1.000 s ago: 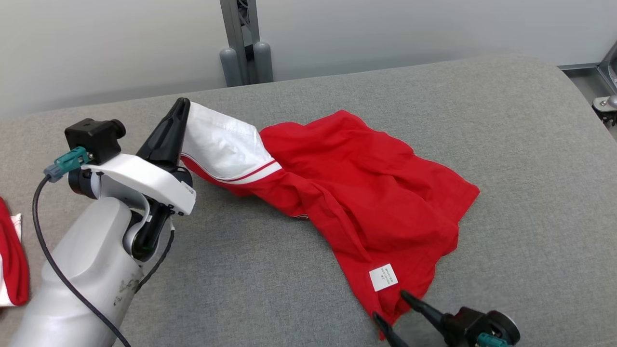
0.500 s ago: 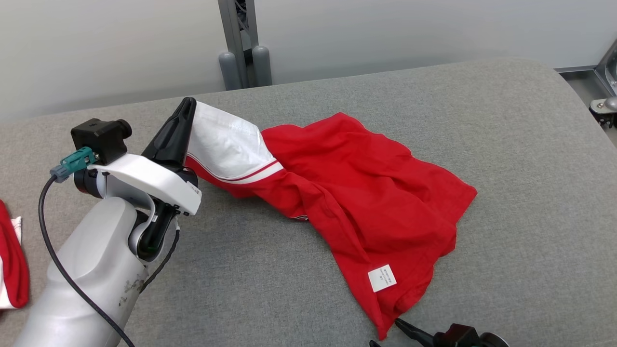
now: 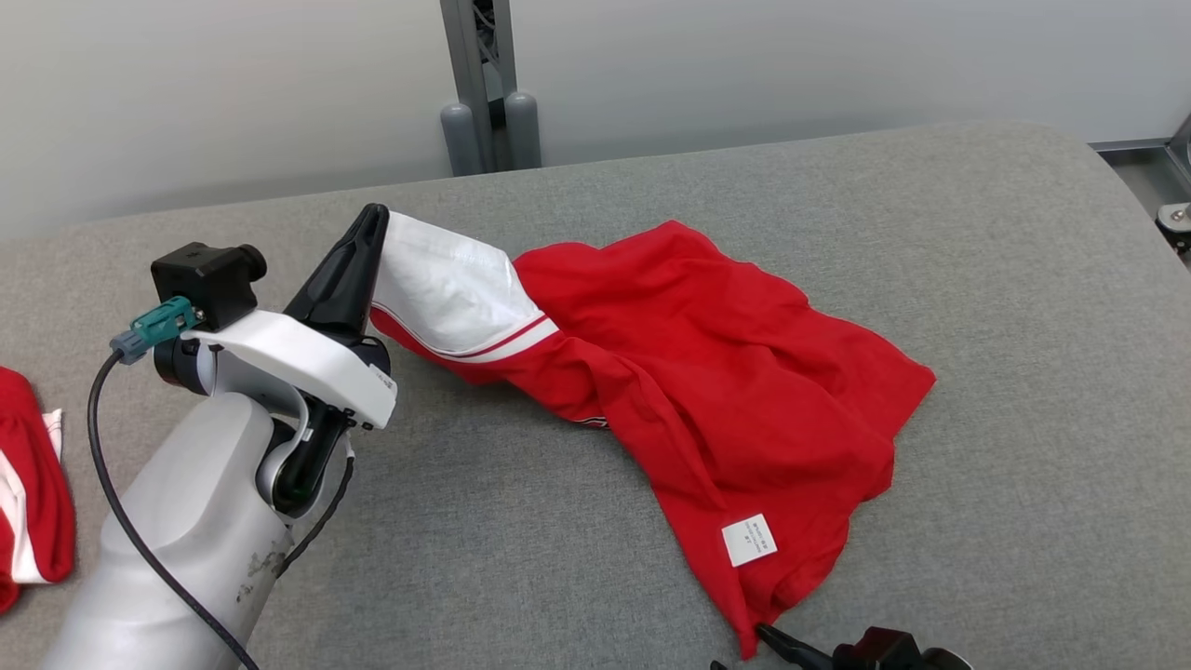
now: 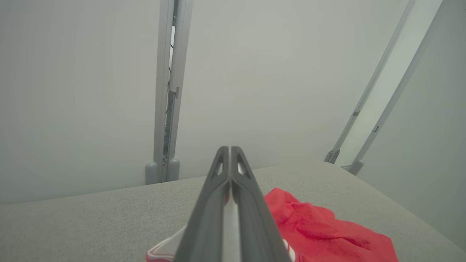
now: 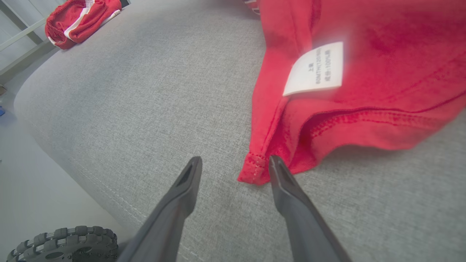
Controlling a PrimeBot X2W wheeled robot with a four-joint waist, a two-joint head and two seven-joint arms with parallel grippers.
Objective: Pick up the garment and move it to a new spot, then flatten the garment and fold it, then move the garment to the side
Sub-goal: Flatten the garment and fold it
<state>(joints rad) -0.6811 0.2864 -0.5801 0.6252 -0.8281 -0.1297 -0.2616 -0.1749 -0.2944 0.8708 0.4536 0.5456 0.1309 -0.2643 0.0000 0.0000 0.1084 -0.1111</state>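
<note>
Now the left pincer point(image 3: 375, 221) is gripping the crumpled red-and-white cloth garment point(image 3: 726, 372), the wide right pincer point(image 5: 236, 162) straddling its six-o'clock corner for flattening.

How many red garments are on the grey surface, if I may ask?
2: one garment spread at centre, white end in the left gripper; a bunched garment at the far left edge. More may lie outside view.

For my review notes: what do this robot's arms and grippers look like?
The left forearm is a pale grey shell with dark scuff marks. A white wrist cover carries a black camera block and a teal connector with a black cable. The left gripper and right gripper have long, dark, tapering fingers.
</note>
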